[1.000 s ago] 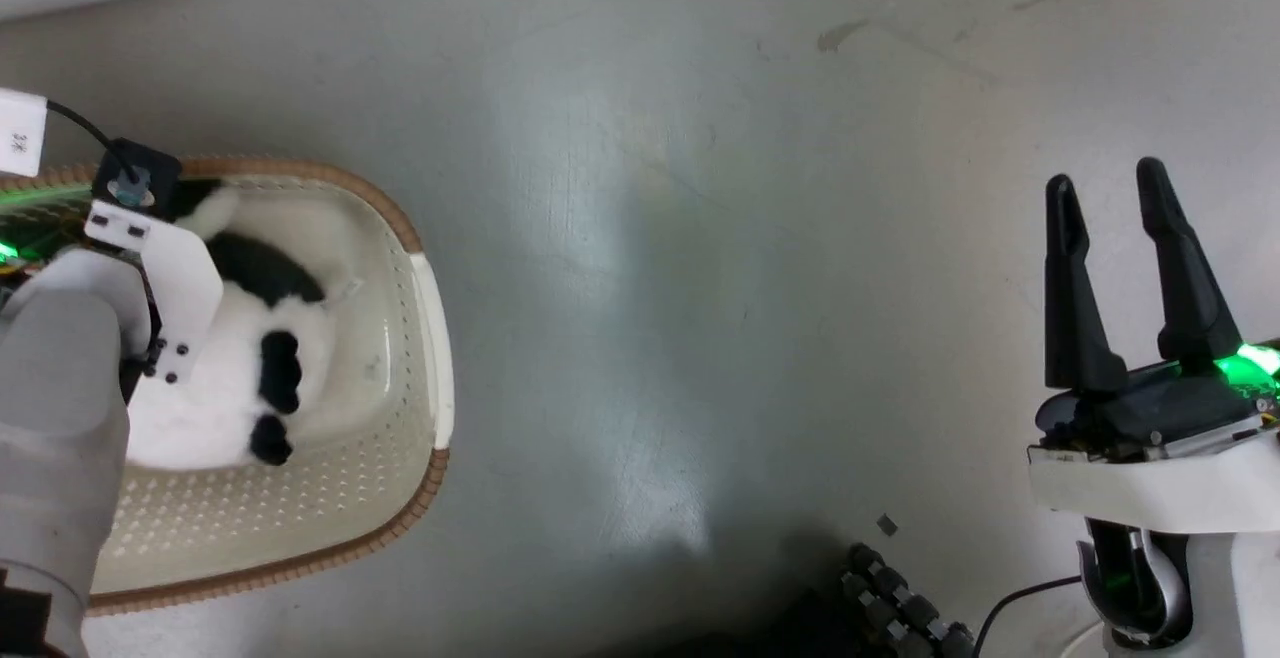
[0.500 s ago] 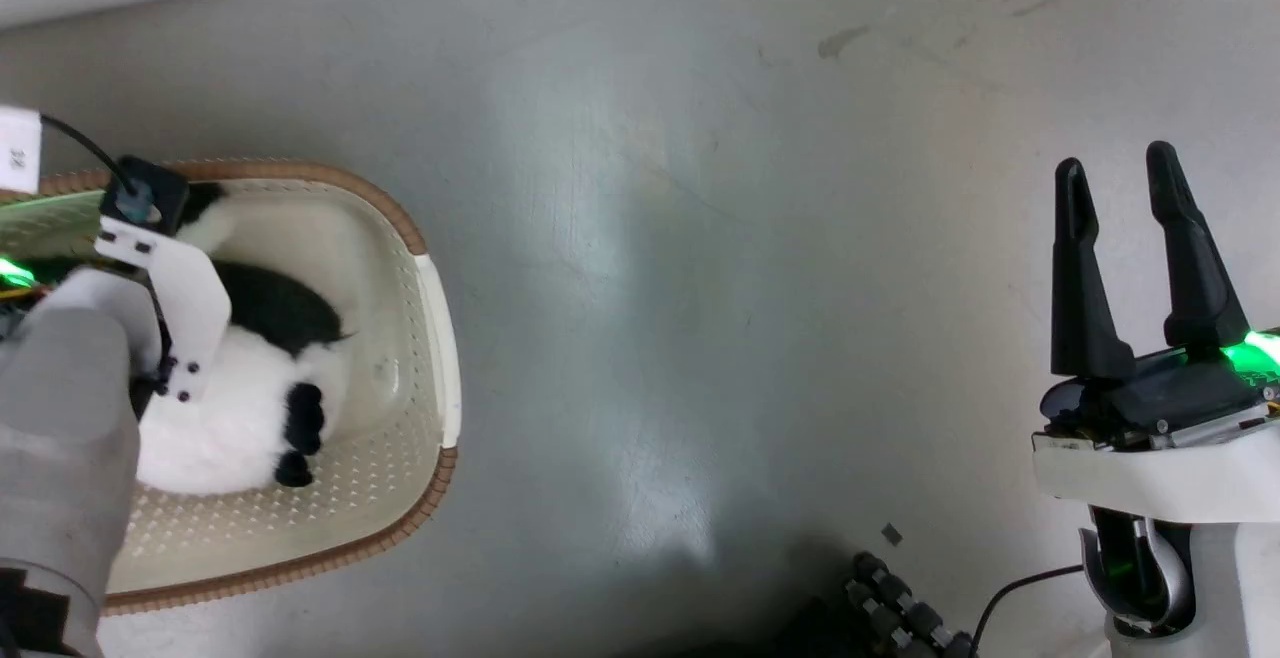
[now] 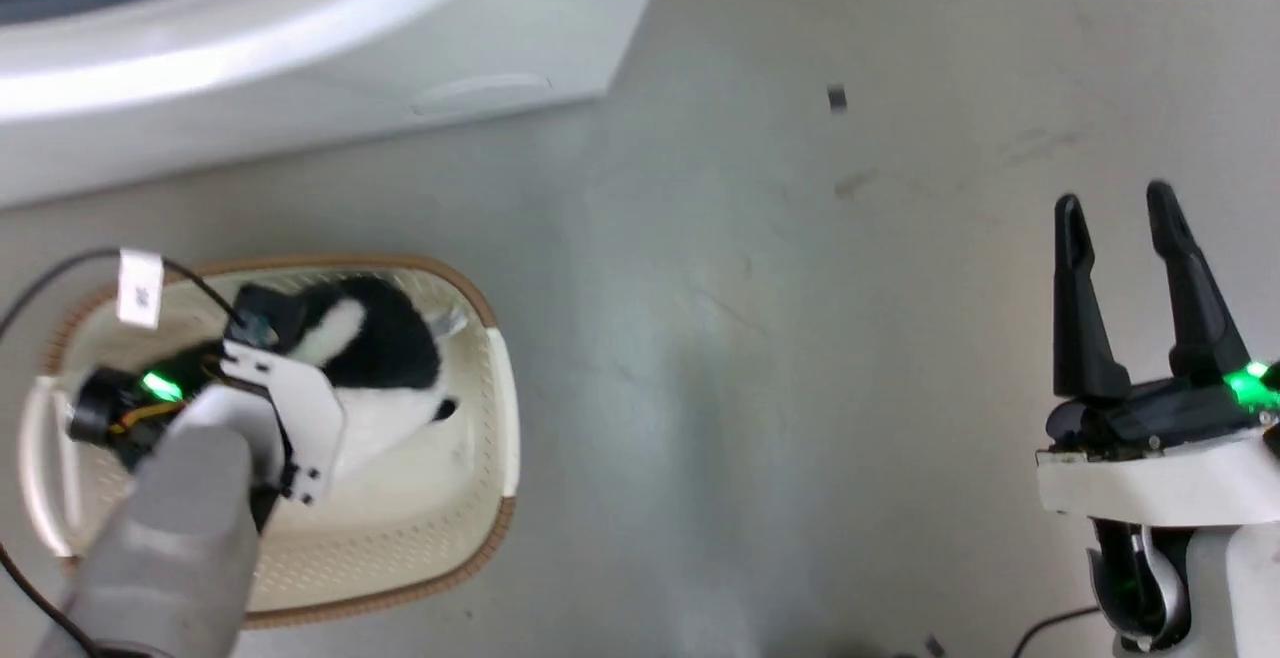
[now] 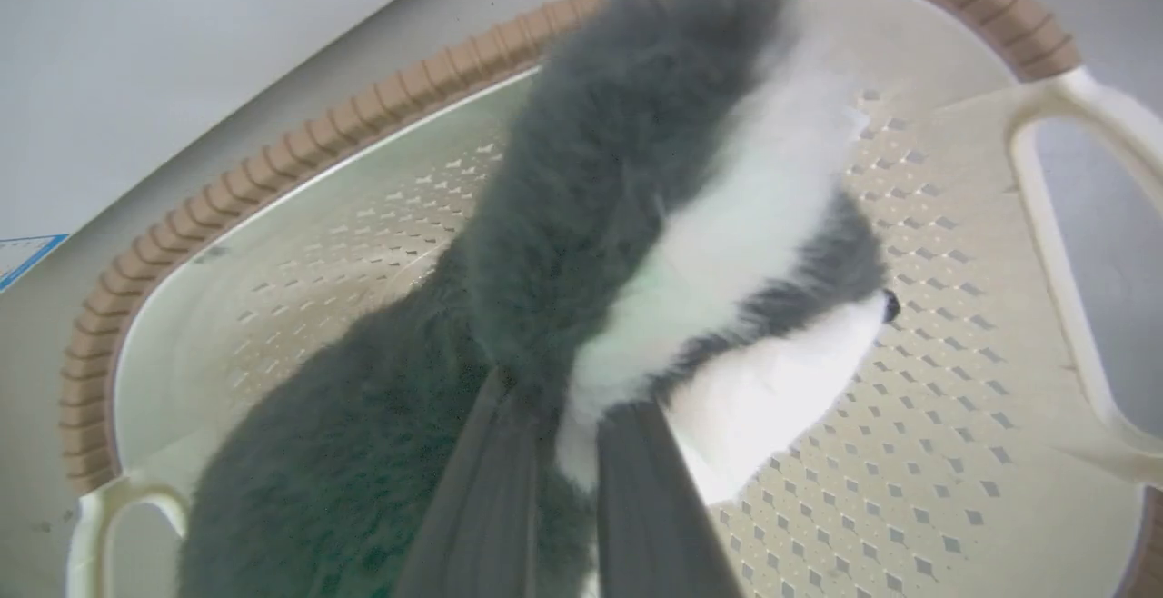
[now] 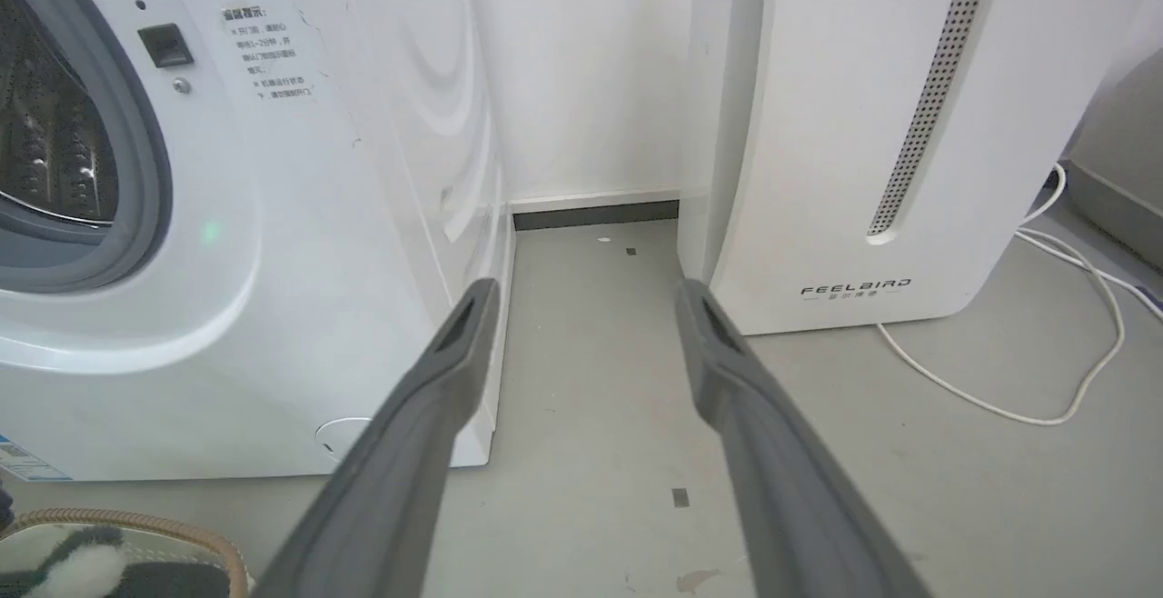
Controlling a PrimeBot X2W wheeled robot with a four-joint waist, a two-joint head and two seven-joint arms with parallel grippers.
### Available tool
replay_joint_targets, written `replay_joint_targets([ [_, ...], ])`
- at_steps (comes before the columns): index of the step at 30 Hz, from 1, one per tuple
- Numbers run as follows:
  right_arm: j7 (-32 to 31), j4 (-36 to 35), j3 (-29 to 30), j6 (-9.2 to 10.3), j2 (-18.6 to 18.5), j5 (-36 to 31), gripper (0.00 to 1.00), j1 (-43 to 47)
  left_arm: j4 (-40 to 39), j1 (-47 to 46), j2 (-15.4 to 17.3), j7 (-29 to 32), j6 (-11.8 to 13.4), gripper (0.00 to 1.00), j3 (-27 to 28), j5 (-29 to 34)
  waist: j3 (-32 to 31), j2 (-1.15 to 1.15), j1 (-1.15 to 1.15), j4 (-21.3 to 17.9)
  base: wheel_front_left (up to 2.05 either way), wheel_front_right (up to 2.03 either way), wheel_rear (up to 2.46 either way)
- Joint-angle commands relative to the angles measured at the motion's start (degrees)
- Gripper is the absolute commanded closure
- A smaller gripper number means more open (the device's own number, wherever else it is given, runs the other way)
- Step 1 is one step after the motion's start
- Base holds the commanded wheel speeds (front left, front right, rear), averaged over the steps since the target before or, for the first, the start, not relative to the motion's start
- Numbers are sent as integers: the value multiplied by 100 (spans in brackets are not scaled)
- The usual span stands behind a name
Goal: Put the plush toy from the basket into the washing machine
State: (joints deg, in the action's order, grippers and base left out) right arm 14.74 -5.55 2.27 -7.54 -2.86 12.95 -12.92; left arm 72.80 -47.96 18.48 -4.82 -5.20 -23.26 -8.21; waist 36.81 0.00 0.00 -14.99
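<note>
Grey forearm (image 3: 180, 548), white screwed bracket (image 3: 305, 418), black cable (image 3: 205, 288); right gripper (image 3: 1113, 194) dark, green-lit.

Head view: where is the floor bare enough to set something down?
The floor is bare in the strip between the basket and the washing machine, and everywhere right of the basket. Crowded: the basket's far half, holding the plush toy.

Black-and-white plush toy (image 3: 388, 350), cream perforated brown-rimmed basket (image 3: 502, 408)
</note>
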Motion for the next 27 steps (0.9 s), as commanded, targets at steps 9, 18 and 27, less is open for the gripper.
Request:
replay_joint_targets([
  [9, 26, 103, 145, 5, -1, -233, 0, 391, -35, 521, -335, -695, -30, 100, 40, -238, -1324, 0, 0, 609, 0, 0, 0],
  [18, 26, 149, 267, 5, -1, -390, 0, 751, -598, 1152, -570, -1006, -9, 100, 176, -500, -2065, 0, 0, 988, 0, 0, 0],
  [27, 26, 155, 342, 5, -1, -447, 0, 1031, -2944, 2077, -524, -1017, 65, 100, 630, -695, -2481, 0, 0, 1206, 0, 0, 0],
])
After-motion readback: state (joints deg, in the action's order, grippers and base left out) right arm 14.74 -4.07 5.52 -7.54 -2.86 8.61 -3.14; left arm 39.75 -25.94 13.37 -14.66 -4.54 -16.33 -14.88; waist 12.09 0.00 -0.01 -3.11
